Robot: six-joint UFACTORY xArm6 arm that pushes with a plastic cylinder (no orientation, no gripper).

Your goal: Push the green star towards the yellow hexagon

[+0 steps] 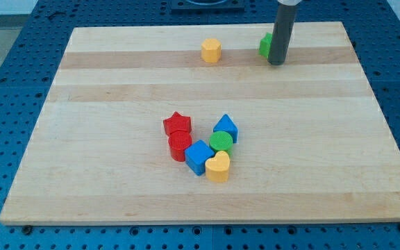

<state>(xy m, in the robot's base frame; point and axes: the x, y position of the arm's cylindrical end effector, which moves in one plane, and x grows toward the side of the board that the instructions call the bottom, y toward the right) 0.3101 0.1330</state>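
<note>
The yellow hexagon (pixel 211 51) sits near the view's top, a little right of centre. The green star (pixel 264 46) lies to its right, mostly hidden behind my dark rod. My tip (pixel 277 63) rests on the board right against the star's right side, at the view's top right. The star and the hexagon are apart, with a gap of bare wood between them.
A cluster sits below the board's centre: a red star (pixel 177 124), a red cylinder (pixel 180 146), a blue cube (pixel 199 157), a yellow heart (pixel 217 167), a green cylinder (pixel 221 143) and a blue pointed block (pixel 225 128). The wooden board (pixel 103 104) lies on a blue perforated table.
</note>
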